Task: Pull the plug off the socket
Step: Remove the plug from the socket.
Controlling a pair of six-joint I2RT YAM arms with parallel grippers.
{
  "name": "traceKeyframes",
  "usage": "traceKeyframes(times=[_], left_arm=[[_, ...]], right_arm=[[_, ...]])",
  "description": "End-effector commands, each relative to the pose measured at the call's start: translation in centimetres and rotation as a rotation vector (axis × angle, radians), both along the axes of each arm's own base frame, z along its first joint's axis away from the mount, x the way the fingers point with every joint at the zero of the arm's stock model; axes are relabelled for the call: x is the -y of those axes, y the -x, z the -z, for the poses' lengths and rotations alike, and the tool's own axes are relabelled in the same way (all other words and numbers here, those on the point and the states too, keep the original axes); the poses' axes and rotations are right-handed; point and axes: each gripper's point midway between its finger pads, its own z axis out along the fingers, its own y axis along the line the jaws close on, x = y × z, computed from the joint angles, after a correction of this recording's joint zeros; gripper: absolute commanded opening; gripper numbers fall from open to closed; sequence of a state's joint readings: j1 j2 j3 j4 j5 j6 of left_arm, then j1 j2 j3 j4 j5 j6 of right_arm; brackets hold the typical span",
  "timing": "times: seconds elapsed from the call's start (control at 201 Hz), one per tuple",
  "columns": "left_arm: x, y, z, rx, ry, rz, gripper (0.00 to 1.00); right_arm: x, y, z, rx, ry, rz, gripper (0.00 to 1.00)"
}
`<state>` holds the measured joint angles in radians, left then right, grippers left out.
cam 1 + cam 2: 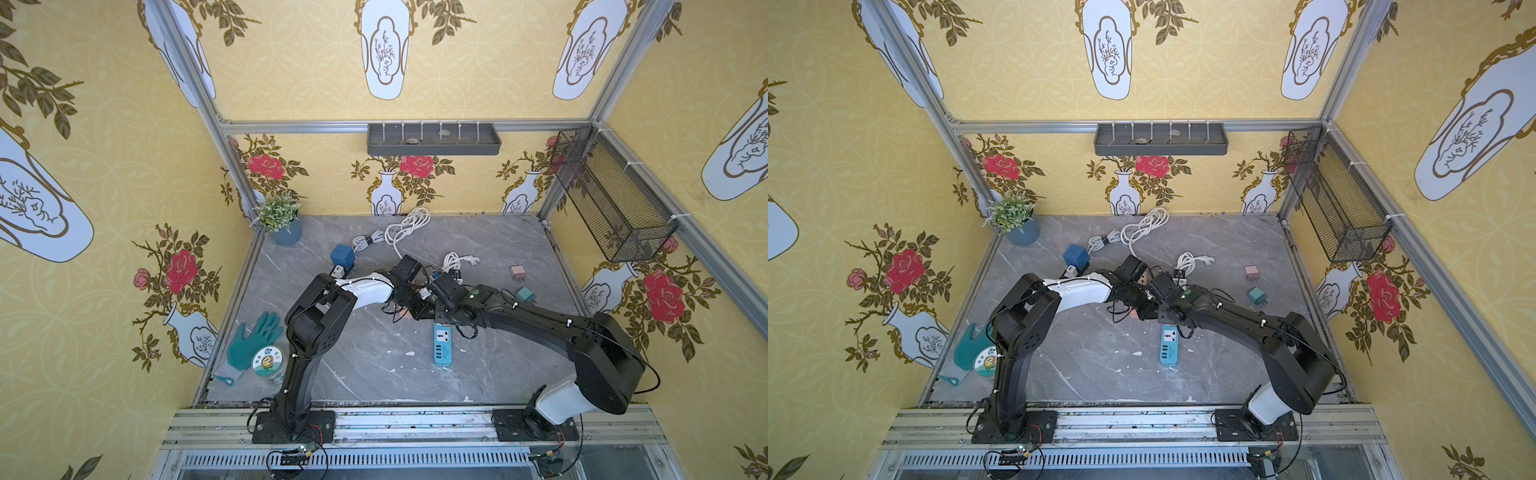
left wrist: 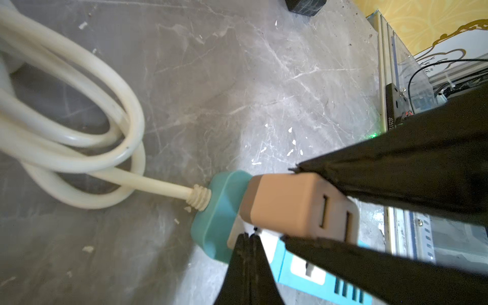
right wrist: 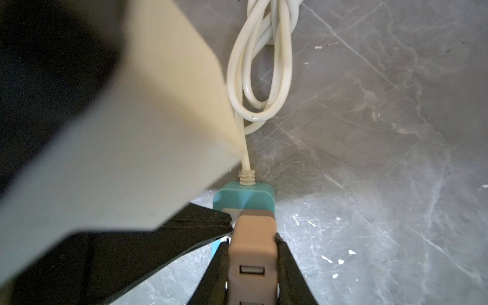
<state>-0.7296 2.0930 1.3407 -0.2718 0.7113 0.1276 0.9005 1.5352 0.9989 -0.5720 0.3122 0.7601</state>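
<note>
Plug (image 3: 252, 245), a tan adapter low in the right wrist frame, sits clamped in our right gripper (image 3: 252, 260) and rises off the teal socket strip (image 3: 244, 196), which our shut left gripper (image 2: 249, 239) pins, so we would pull upward.

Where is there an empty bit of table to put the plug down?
There is bare table between the glove and the power strip, and along the right edge in front of the teal charger. The middle is crowded: both arms meet over the strip's far end, with cords and the blue cube behind them.
</note>
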Motion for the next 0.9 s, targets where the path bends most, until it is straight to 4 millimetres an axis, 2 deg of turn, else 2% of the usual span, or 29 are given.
traceKeyframes(times=[0.0, 0.468, 0.707, 0.891], left_arm=[[-4.4, 0.7, 5.0, -0.024, -0.278, -0.061, 0.0], [-4.4, 0.7, 5.1, -0.027, -0.278, -0.06, 0.0], [-4.4, 0.7, 5.0, -0.028, -0.277, -0.059, 0.0], [-4.4, 0.8, 5.0, -0.032, -0.274, -0.058, 0.0]], right_arm=[[-1.0, -0.8, -1.5, 0.101, 0.016, -0.021, 0.0], [-1.4, -0.9, -2.6, 0.128, -0.03, -0.019, 0.0], [-0.2, -1.7, -2.8, 0.061, -0.157, 0.039, 0.0], [0.1, -1.8, -2.5, 0.022, -0.152, 0.054, 0.0]])
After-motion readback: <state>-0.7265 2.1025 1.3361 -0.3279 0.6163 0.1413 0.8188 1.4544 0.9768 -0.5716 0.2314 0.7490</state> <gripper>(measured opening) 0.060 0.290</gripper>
